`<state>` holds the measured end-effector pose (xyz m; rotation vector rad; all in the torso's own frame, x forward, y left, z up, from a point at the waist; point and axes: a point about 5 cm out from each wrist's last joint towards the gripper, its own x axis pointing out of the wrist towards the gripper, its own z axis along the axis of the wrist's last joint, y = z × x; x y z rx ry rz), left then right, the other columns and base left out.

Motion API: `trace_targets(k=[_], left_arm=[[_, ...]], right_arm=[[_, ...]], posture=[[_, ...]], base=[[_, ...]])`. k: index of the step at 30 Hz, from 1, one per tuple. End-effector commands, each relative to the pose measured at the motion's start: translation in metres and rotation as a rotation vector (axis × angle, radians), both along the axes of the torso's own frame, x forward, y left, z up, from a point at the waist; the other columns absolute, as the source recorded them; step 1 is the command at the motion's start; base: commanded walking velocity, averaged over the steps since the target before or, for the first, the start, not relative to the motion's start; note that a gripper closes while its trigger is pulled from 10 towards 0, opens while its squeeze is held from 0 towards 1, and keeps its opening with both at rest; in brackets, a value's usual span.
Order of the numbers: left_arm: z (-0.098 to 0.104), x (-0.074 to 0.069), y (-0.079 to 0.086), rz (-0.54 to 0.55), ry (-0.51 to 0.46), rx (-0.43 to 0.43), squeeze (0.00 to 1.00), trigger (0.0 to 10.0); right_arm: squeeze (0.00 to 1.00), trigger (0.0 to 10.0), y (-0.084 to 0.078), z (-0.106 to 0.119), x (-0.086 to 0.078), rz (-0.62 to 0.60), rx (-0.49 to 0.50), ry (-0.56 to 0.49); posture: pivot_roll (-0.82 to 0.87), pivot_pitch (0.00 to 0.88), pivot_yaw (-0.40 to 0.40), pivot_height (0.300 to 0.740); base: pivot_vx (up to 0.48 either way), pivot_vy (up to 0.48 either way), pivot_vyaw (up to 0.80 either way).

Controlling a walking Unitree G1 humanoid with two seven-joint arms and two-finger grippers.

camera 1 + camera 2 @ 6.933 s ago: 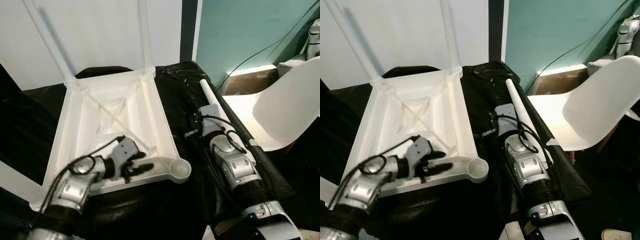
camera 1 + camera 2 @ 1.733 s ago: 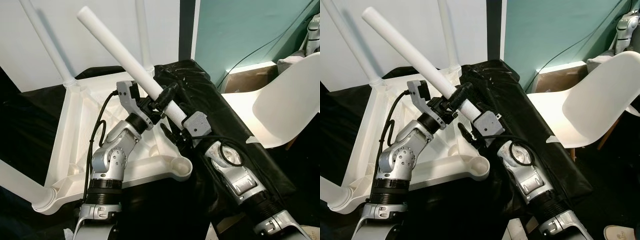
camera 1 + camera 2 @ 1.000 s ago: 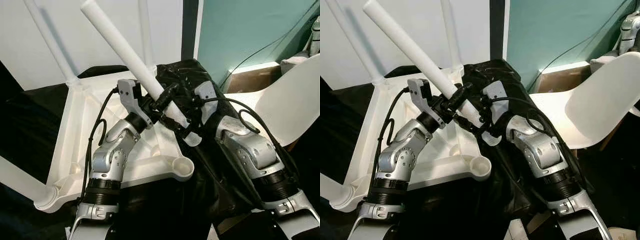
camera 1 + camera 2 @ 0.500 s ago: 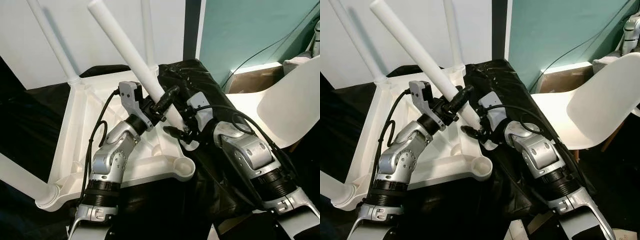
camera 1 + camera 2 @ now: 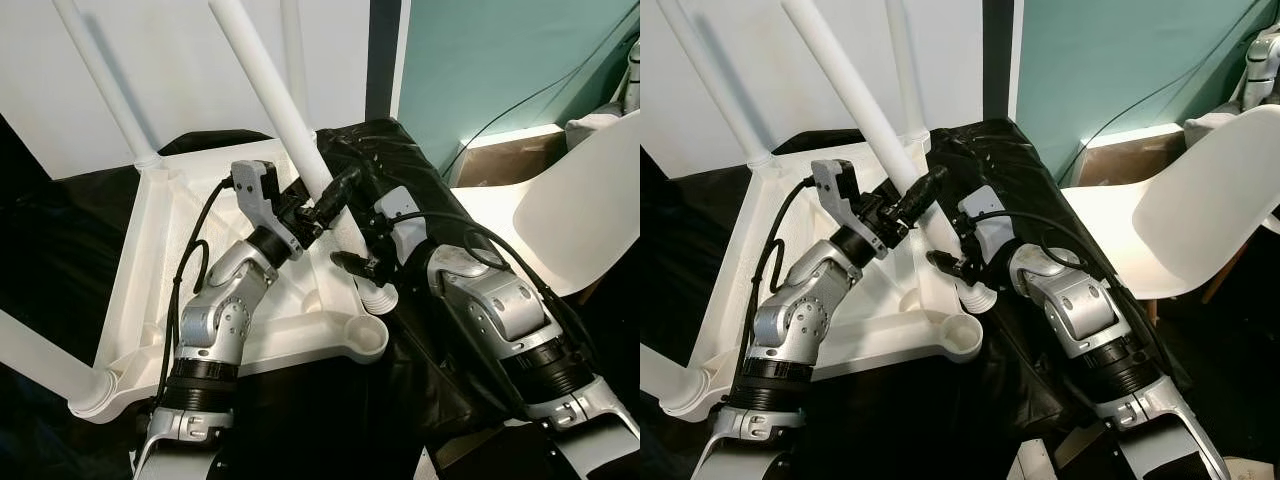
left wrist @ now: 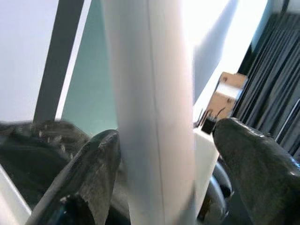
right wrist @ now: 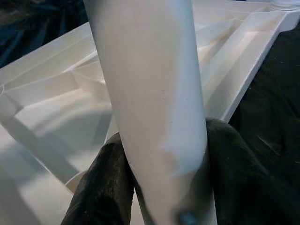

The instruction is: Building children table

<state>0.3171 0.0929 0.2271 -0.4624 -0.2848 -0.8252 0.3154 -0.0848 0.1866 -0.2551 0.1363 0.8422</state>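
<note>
We have the white tabletop (image 5: 160, 290) lying upside down on the black cover (image 5: 420, 190), three legs already standing in its corners. Its near-right socket (image 5: 364, 333) sits empty, so that corner is the target. The loose table leg (image 5: 270, 90) leans steeply, lower end just above and beside that socket. Left gripper (image 5: 325, 200) is open around it mid-shaft; right gripper (image 5: 352, 264) is closed around the lower end, presumably to guide it in.
</note>
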Motion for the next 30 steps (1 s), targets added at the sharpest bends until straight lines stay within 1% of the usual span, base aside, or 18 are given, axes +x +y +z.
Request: trace_targets(k=[1, 5, 6, 7, 8, 9, 10, 11, 14, 16, 17, 20, 21, 22, 23, 26, 27, 30], left_arm=[[0.012, -0.009, 0.006, -0.128, -0.099, -0.019, 0.0, 10.0], [0.013, -0.013, 0.009, -0.157, -0.114, -0.01, 0.0, 10.0], [0.004, -0.023, 0.016, -0.249, -0.125, 0.107, 0.0, 10.0], [0.004, -0.023, 0.016, -0.249, -0.125, 0.107, 0.0, 10.0], [-0.007, -0.032, 0.022, -0.325, -0.111, 0.211, 0.0, 10.0], [-0.019, -0.038, 0.03, -0.382, -0.071, 0.283, 0.0, 10.0], [-0.019, -0.038, 0.03, -0.382, -0.071, 0.283, 0.0, 10.0], [-0.031, -0.043, 0.038, -0.419, -0.035, 0.344, 0.0, 10.0], [-0.038, -0.046, 0.043, -0.432, -0.011, 0.388, 0.0, 10.0], [-0.057, -0.052, 0.052, -0.463, 0.041, 0.529, 0.0, 10.0], [-0.063, -0.054, 0.054, -0.475, 0.058, 0.576, 0.0, 10.0], [-0.063, -0.054, 0.054, -0.475, 0.058, 0.576, 0.0, 10.0], [-0.067, -0.057, 0.056, -0.486, 0.077, 0.621, 0.0, 10.0], [-0.067, -0.057, 0.056, -0.486, 0.077, 0.621, 0.0, 10.0], [-0.075, -0.06, 0.058, -0.511, 0.103, 0.672, 0.0, 10.0], [-0.079, -0.063, 0.059, -0.527, 0.121, 0.702, 0.0, 10.0], [-0.086, -0.071, 0.062, -0.598, 0.148, 0.749, 0.0, 10.0], [-0.089, -0.074, 0.063, -0.624, 0.157, 0.763, 0.0, 10.0]], right_arm=[[0.0, 0.0, 0.001, 0.004, -0.001, -0.001, 0.014, -0.014], [0.0, 0.0, 0.0, 0.005, 0.0, -0.012, 0.014, -0.017], [0.0, 7.4, -0.003, 0.006, 0.003, -0.048, 0.005, -0.043], [0.0, 7.4, -0.003, 0.006, 0.003, -0.048, 0.005, -0.043], [0.0, 10.0, -0.005, 0.007, 0.005, -0.076, 0.006, -0.066], [0.0, 10.0, -0.006, 0.009, 0.006, -0.1, 0.007, -0.089], [0.0, 10.0, -0.006, 0.009, 0.006, -0.1, 0.007, -0.089], [0.0, 10.0, -0.007, 0.012, 0.008, -0.124, 0.012, -0.111], [0.0, 10.0, -0.007, 0.014, 0.008, -0.138, 0.018, -0.123], [0.0, 10.0, -0.008, 0.018, 0.009, -0.151, 0.028, -0.151], [0.0, 10.0, -0.008, 0.019, 0.009, -0.152, 0.028, -0.158], [0.0, 10.0, -0.008, 0.019, 0.009, -0.152, 0.028, -0.158], [0.0, 10.0, -0.008, 0.02, 0.009, -0.152, 0.03, -0.164], [0.0, 10.0, -0.008, 0.02, 0.009, -0.152, 0.03, -0.164], [0.0, 10.0, -0.006, 0.021, 0.008, -0.148, 0.033, -0.168], [0.0, 10.0, -0.005, 0.022, 0.008, -0.146, 0.036, -0.171], [0.0, 10.0, -0.004, 0.022, 0.007, -0.144, 0.042, -0.177], [0.0, 10.0, -0.003, 0.023, 0.007, -0.144, 0.045, -0.179]], posture=[[-0.05, 0.0, 0.054, 0.74], [-0.05, 0.0, 0.054, 0.74], [-0.05, 0.0, 0.056, 0.74], [-0.05, 0.0, 0.056, 0.74], [-0.05, 0.0, 0.055, 0.74], [-0.05, 0.0, 0.054, 0.74], [-0.05, 0.0, 0.054, 0.74], [-0.05, 0.0, 0.051, 0.74], [-0.04, 0.0, 0.048, 0.74], [-0.04, 0.0, 0.045, 0.74], [-0.04, 0.0, 0.045, 0.74], [-0.04, 0.0, 0.045, 0.74], [-0.04, 0.0, 0.044, 0.74], [-0.04, 0.0, 0.044, 0.74], [-0.04, 0.0, 0.041, 0.74], [-0.04, 0.0, 0.041, 0.74], [-0.04, 0.0, 0.043, 0.74], [-0.04, 0.0, 0.045, 0.74]], base=[[0.0, 0.0, 0.0], [0.0, 0.0, 0.0], [0.0, 0.0, 0.0], [0.0, 0.0, 0.0], [0.0, 0.0, 0.0], [0.0, 0.0, 0.0], [0.0, 0.0, 0.0], [0.0, 0.0, 0.0], [0.0, 0.0, 0.0], [0.0, 0.0, 0.0], [0.0, 0.0, 0.0], [0.0, 0.0, 0.0], [0.0, 0.0, 0.0], [0.0, 0.0, 0.0], [0.0, 0.0, 0.0], [0.0, 0.0, 0.0], [0.0, 0.0, 0.0], [0.0, 0.0, 0.0]])
